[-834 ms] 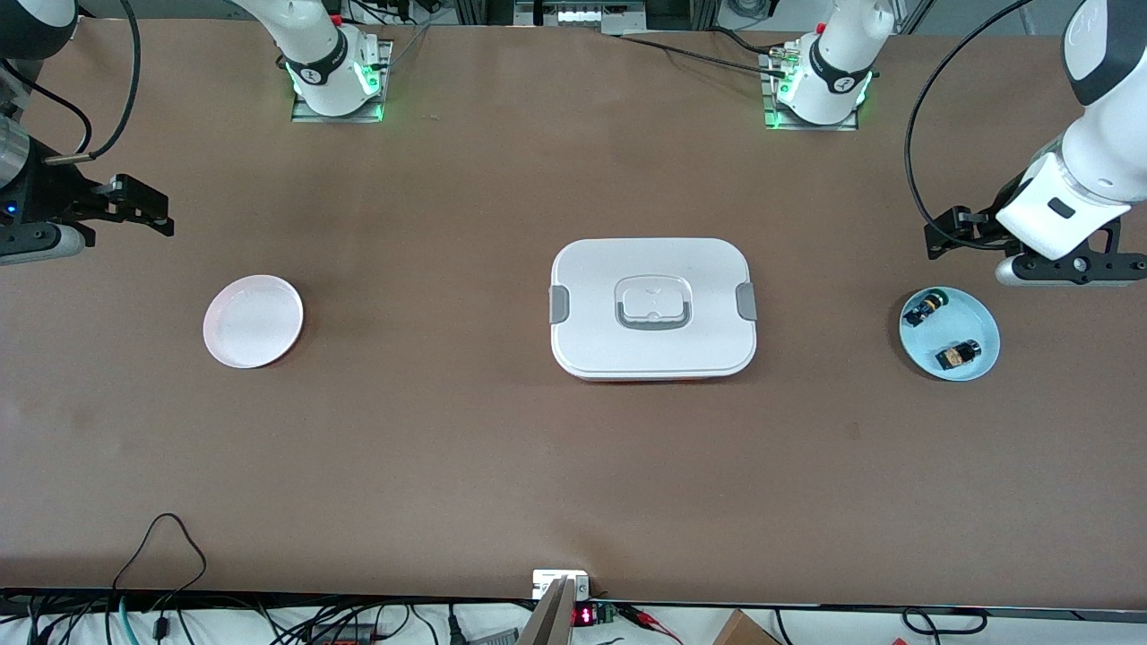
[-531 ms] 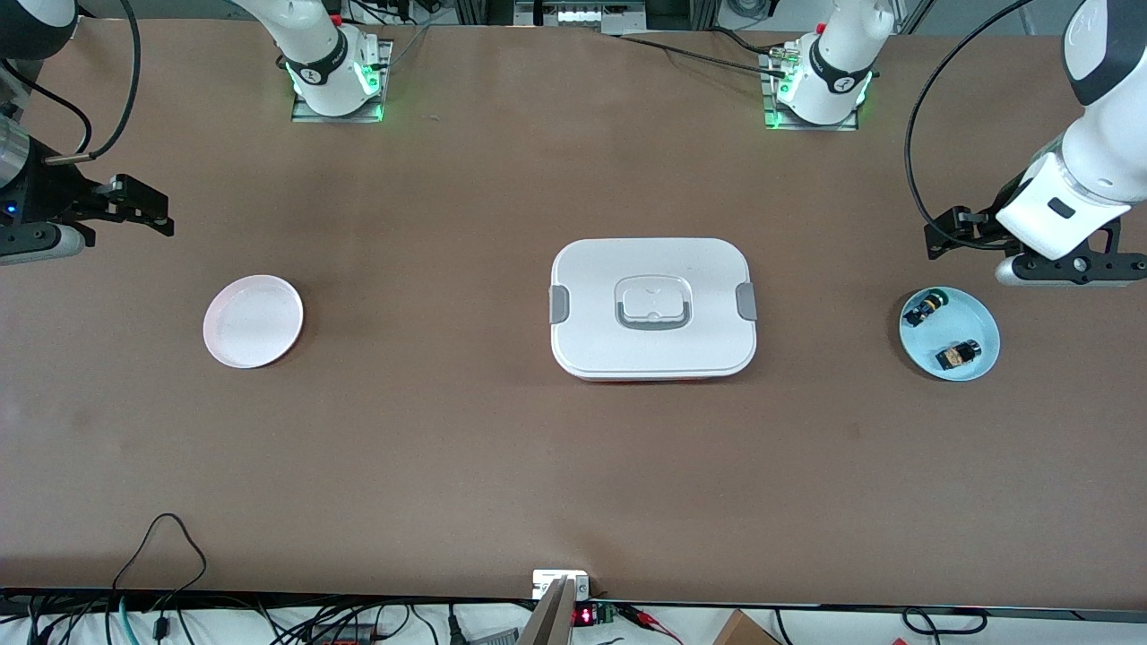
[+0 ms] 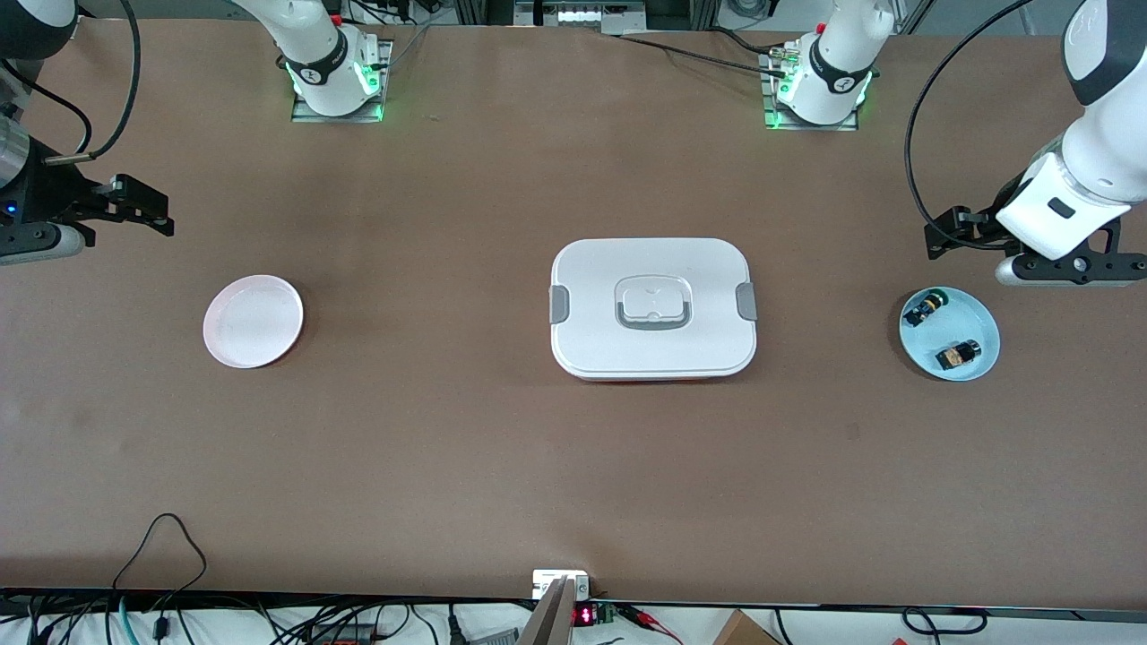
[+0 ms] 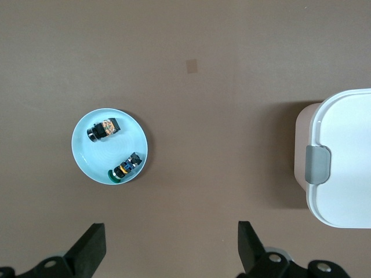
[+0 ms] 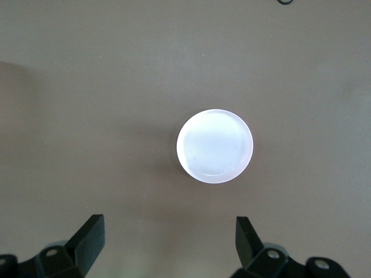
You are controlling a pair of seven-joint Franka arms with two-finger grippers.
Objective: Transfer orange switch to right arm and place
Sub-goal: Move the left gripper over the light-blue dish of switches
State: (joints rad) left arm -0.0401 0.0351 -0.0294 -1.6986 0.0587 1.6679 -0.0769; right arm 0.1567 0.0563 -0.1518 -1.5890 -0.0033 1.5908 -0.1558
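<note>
Brown table [image 3: 448,430]: orange switch [image 3: 957,356] lies flat on blue plate [image 3: 981,315], near left arm's end; left gripper [image 4: 169,246], right gripper [image 5: 169,240] both wide open, empty

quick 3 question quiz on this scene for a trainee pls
1. The small black orange-banded switch lies on: A) bare table B) the round light blue plate C) a red tray.
2. True or false: the left end effector and right end effector, hovering at their table ends, each grip a switch.
3. How many switches does that plate hold?
Key: 1 B; 2 false, both open, empty; 3 two.
</note>
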